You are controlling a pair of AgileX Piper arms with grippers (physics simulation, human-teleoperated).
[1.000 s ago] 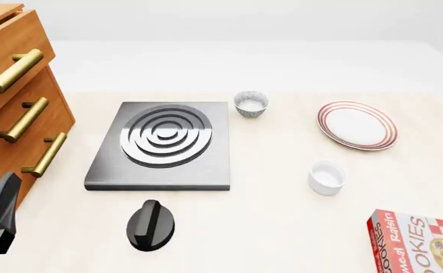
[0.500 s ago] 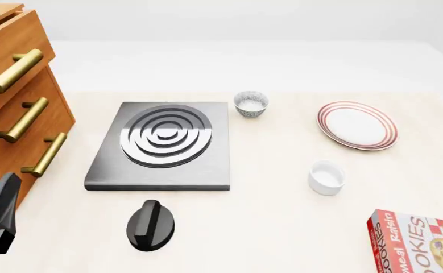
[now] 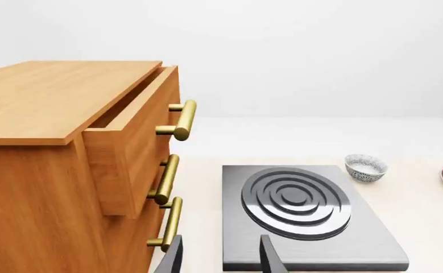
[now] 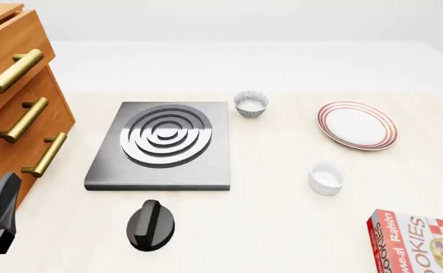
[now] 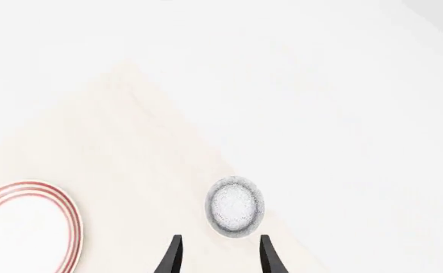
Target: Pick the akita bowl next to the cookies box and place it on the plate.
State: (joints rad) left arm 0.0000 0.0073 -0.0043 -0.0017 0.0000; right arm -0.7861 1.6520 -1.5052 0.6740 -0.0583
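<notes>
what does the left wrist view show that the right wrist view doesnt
Only left wrist: the wooden drawer cabinet, the stove slab and the open left gripper. Only right wrist: the open right gripper. Both: the plate and a patterned bowl; whether the right wrist's bowl is the same one cannot be told.

Overhead front; two low wrist views

Patterned akita bowl upright near ringed plate, cookies box flat
</notes>
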